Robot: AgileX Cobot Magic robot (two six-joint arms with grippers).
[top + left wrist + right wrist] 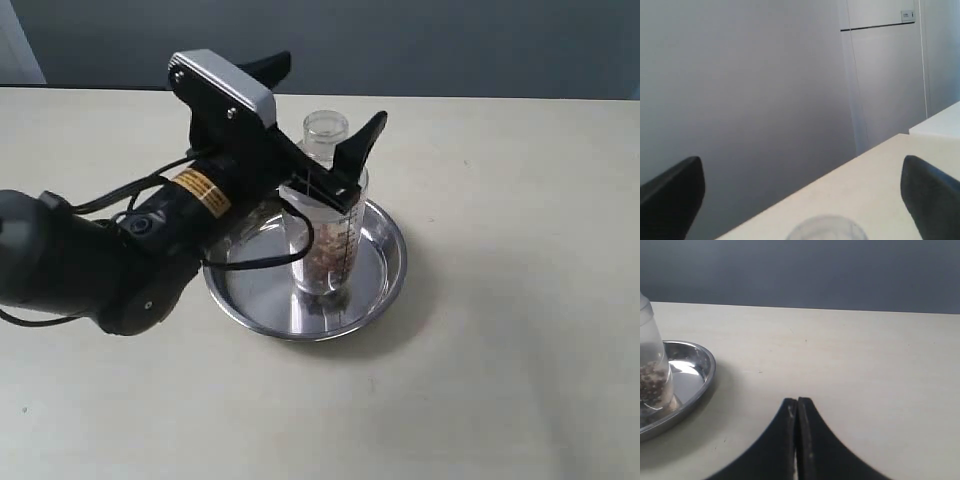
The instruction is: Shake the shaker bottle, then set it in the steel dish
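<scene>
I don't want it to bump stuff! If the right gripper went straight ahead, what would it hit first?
Probably nothing: ahead of the shut right gripper lies only bare table as far as its wrist view shows. The steel dish holding the shaker bottle sits off to one side.

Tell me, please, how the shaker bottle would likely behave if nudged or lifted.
The bottle probably tips easily: it stands tall and narrow on the smooth dish. It is likely light, being seemingly clear plastic with only some brown bits low inside. Its smooth wall may slip in a loose grip.
</scene>
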